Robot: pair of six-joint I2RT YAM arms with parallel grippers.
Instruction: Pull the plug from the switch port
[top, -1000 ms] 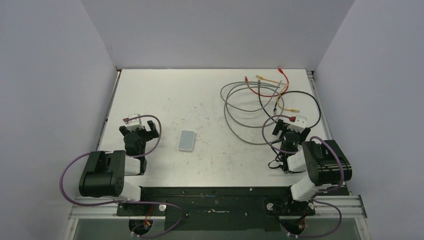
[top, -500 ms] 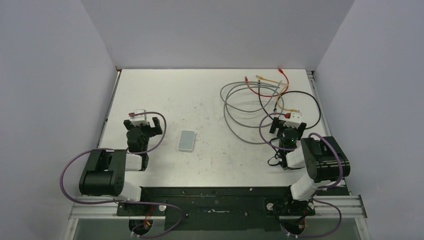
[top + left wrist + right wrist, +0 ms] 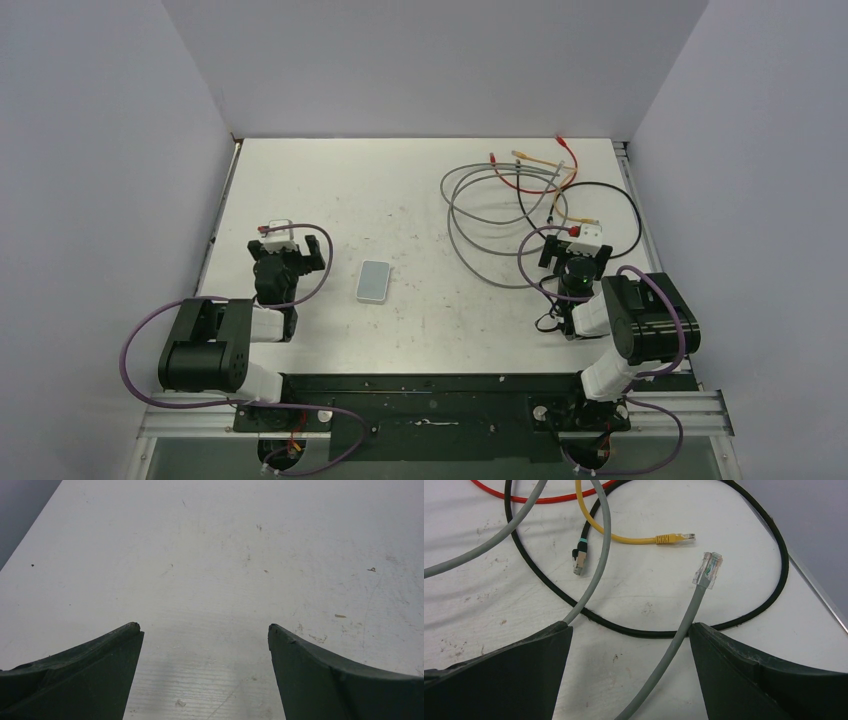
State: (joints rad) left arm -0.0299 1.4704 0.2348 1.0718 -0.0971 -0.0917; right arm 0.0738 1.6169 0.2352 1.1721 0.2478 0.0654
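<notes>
The switch [image 3: 375,281], a small light-grey box, lies flat on the white table with no cable in it. My left gripper [image 3: 290,252] is open and empty to the left of it; its wrist view [image 3: 202,626] shows only bare tabletop. My right gripper [image 3: 573,250] is open at the right side, among loose cables. In the right wrist view [image 3: 629,626] a grey cable [image 3: 674,645] runs between the open jaws, and its clear plug [image 3: 707,570] lies free on the table just ahead.
Loose cables lie at the back right: grey loops [image 3: 480,215], a black loop [image 3: 744,615], a yellow cable [image 3: 644,540] and a red one [image 3: 524,499]. The table's right edge [image 3: 819,590] is close to the right gripper. Grey walls enclose the table.
The left gripper has turned and shifted slightly away from me and to the right. The right gripper has moved a little farther up toward the cables. The switch has not moved.
</notes>
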